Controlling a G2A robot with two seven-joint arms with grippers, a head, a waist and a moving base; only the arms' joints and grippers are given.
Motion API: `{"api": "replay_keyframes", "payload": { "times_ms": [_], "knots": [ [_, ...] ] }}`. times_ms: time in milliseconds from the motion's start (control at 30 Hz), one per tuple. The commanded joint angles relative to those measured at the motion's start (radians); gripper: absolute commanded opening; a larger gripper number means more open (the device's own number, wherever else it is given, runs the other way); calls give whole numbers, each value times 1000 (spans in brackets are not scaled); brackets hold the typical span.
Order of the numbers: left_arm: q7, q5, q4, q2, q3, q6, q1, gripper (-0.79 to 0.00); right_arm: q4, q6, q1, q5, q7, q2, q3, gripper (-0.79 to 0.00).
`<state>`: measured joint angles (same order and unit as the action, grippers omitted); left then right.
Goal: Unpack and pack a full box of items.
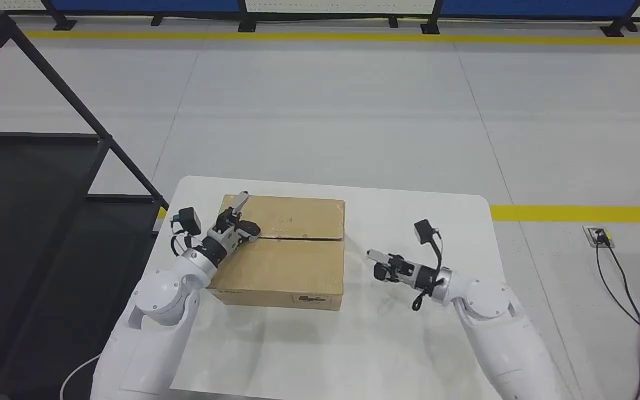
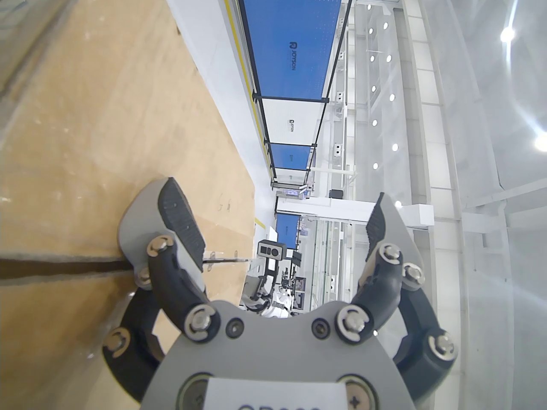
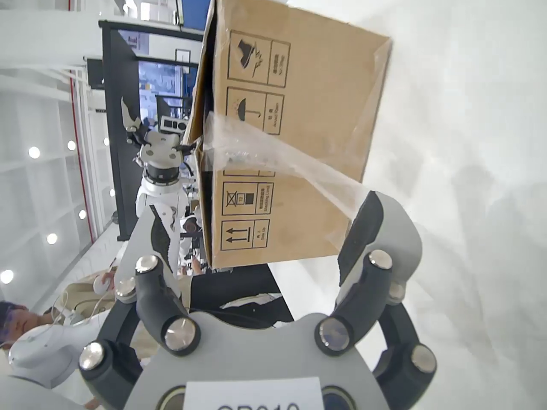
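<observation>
Currently, box (image 1: 283, 250) rests closed on table (image 1: 420, 330). Left claw (image 2: 273, 202): open, empty, over the box's left end, one finger on the top seam (image 2: 55, 264). Right claw (image 3: 260, 211): open, beside the box's right side; tape (image 3: 277, 159) runs from box to one finger.

A brown cardboard box (image 1: 285, 250) is sitting flat on the white table (image 1: 420, 330), left of its middle. Its top flaps are lying shut, meeting at a seam (image 1: 290, 238) along the middle. A strip of clear tape (image 3: 290, 164) is peeling away from the end face, which is bearing black handling symbols.
</observation>
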<state>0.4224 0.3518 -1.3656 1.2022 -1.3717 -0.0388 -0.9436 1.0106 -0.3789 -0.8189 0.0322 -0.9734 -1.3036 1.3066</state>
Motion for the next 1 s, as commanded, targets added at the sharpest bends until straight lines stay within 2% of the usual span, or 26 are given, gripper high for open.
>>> {"api": "replay_keyframes", "payload": {
  "times_ms": [0, 367, 633, 800, 967],
  "knots": [
    [0, -1, 2, 0, 0, -2, 2, 0, -22, -8, 19, 3, -31, 0, -12, 0],
    [6, -6, 11, 2, 2, 2, 9, 0, -139, 20, 113, 0, -112, -11, -101, 0],
    [6, -10, 9, 2, 2, 0, 8, 0, -212, 13, 158, 38, -120, -25, -146, 0],
    [4, -11, 5, 2, -4, 1, 3, 0, -243, -39, 175, 50, -119, -27, -157, 0],
    [3, -11, 1, 2, -8, 1, -2, 0, -216, -106, 153, 71, -155, -14, -138, 0]
  ]
}}
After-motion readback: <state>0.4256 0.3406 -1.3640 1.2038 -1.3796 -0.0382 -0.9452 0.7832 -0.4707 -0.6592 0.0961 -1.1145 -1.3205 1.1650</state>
